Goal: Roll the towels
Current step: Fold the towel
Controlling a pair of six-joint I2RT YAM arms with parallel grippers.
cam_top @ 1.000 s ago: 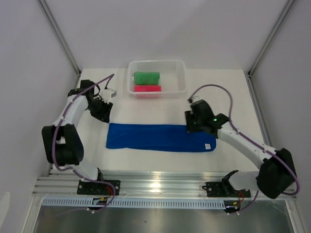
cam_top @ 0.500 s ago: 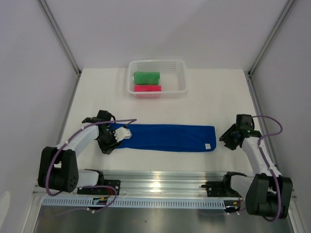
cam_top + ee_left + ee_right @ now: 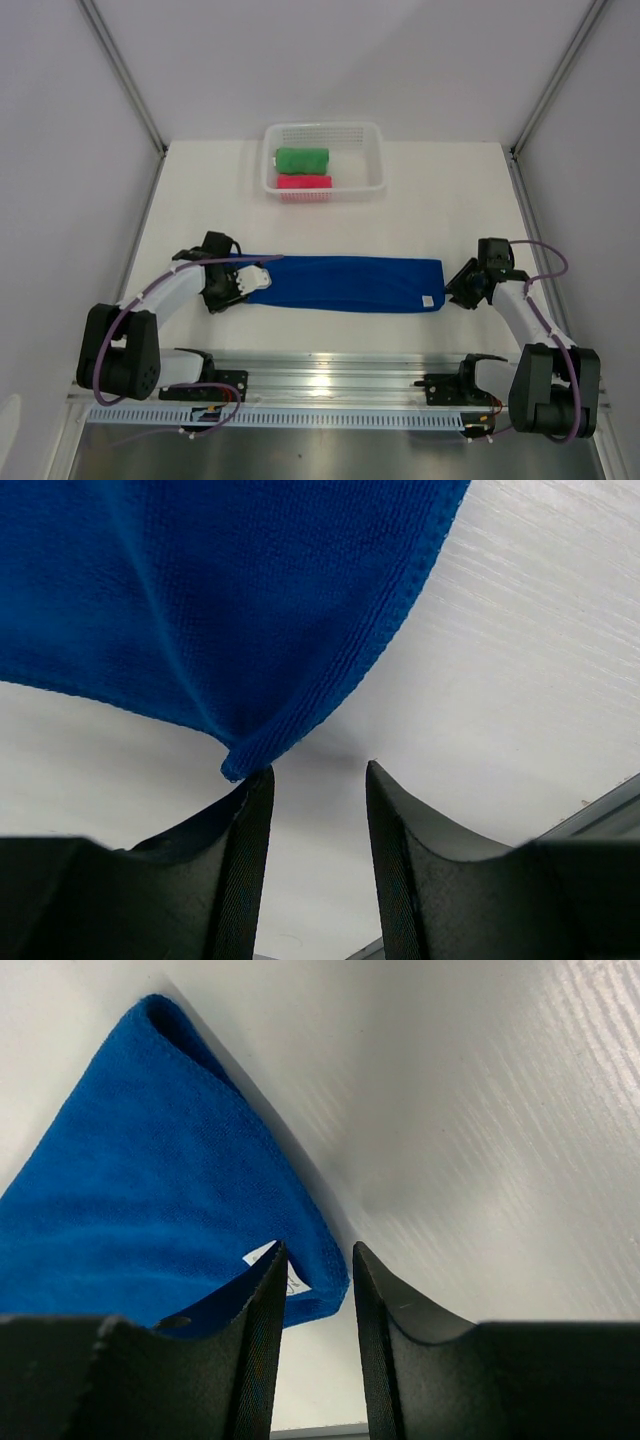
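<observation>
Fingers (image 3: 245,860) parted on left gripper (image 3: 250,276), tips low at 9 o'clock corner of blue towel (image 3: 345,283); same on right gripper (image 3: 456,291) at 3 o'clock corner by white tag (image 3: 268,1258), nothing pinched. Both arms folded low, forearms reaching inward. Three towels counted: blue flat at centre, green towel (image 3: 301,159) and pink towel (image 3: 303,182) rolled in one basket (image 3: 325,128) at 12 o'clock.

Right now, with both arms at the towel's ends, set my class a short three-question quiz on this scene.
1. True or false: the blue towel lies unrolled on the table.
2. The basket holds: A) the green towel and pink towel, both rolled; B) nothing; C) only the blue towel.
3. Which gripper is nearer the white tag?
Key: 1 true; 2 A; 3 the right gripper.
</observation>
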